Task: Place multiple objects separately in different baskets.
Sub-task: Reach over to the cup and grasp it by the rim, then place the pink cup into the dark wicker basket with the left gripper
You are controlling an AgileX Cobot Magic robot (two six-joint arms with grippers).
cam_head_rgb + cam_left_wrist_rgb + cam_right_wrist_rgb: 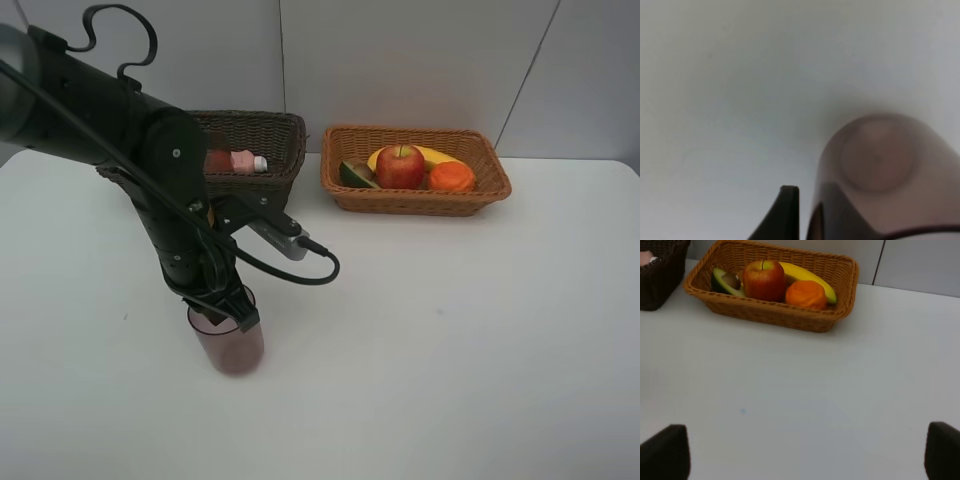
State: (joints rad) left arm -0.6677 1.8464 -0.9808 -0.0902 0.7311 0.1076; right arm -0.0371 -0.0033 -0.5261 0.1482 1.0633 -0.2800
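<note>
From above, the apple (pixel 400 165), banana (pixel 432 156), orange (pixel 452 177) and avocado (pixel 355 174) sit in the tan basket (pixel 415 200), and the pink bottle (pixel 238 160) lies in the dark basket (pixel 270 128). The left gripper (pixel 228 312) pinches the cup (pixel 232 350) on the table (pixel 450 330).

The left wrist view, blurry, shows a finger (pixel 782 215) outside the cup's wall, probably one inside.

The right wrist view shows the right gripper (pixel 805 452) spread and empty. The cup is still to be basketed.

Soft even light, faint shadows; left wrist view heavily blurred.

Left arm (pixel 120 140): you see it reach in from the upper left, elbow bent, wrist pointing straight down.
Left gripper (pixel 222 305): your jaws are clamped on a cup's rim.
Right gripper (pixel 800 450): your two dark fingertips stand wide apart, holding nothing.
</note>
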